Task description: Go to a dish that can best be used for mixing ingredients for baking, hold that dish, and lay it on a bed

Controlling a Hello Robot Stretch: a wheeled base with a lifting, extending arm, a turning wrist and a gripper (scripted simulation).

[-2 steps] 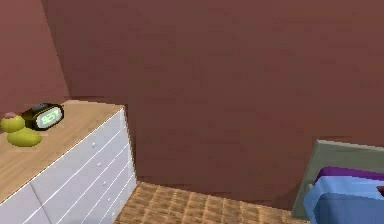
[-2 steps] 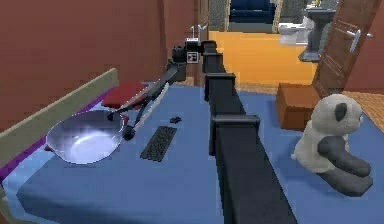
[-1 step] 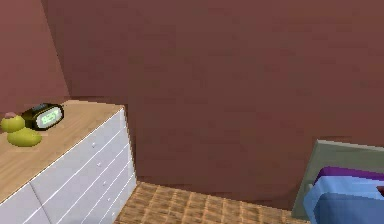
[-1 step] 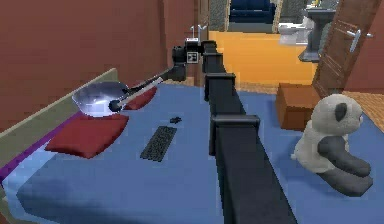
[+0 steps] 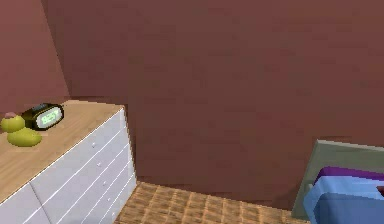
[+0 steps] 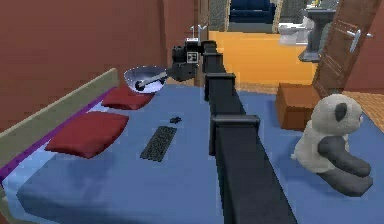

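The bowl (image 6: 145,76), a silvery round dish, shows in the arm side view at the head end of the bed (image 6: 120,190), close to the gripper (image 6: 183,62) and just over the farther red pillow (image 6: 125,98); whether it rests on that pillow or hangs a little clear of it I cannot tell, so I cannot tell whether the gripper has hold of it, and the state of its fingers cannot be read either; the arm (image 6: 235,130) lies stretched right across the blue cover, most likely so that the bowl ends up well inside the mattress and not near a side edge; that spot looks tight, hemmed by the headboard (image 6: 60,110), the wall and the two pillows (a bowl set half on a soft pillow (image 6: 88,133) could tip); the wider flat room is the bare cover nearer the robot, between the second pillow and the arm, broken by a flat dark thing (image 6: 158,143) and a small dark thing (image 6: 176,120); a panda toy (image 6: 335,140) sits on the cover on the arm's other side, well apart from the bowl; in the forward view a white dresser (image 5: 75,160) with a clock (image 5: 44,117) on its top stands along the wall, and a strip of woven floor (image 5: 200,205) between it and the bed's corner is, I judge, the base's room to move
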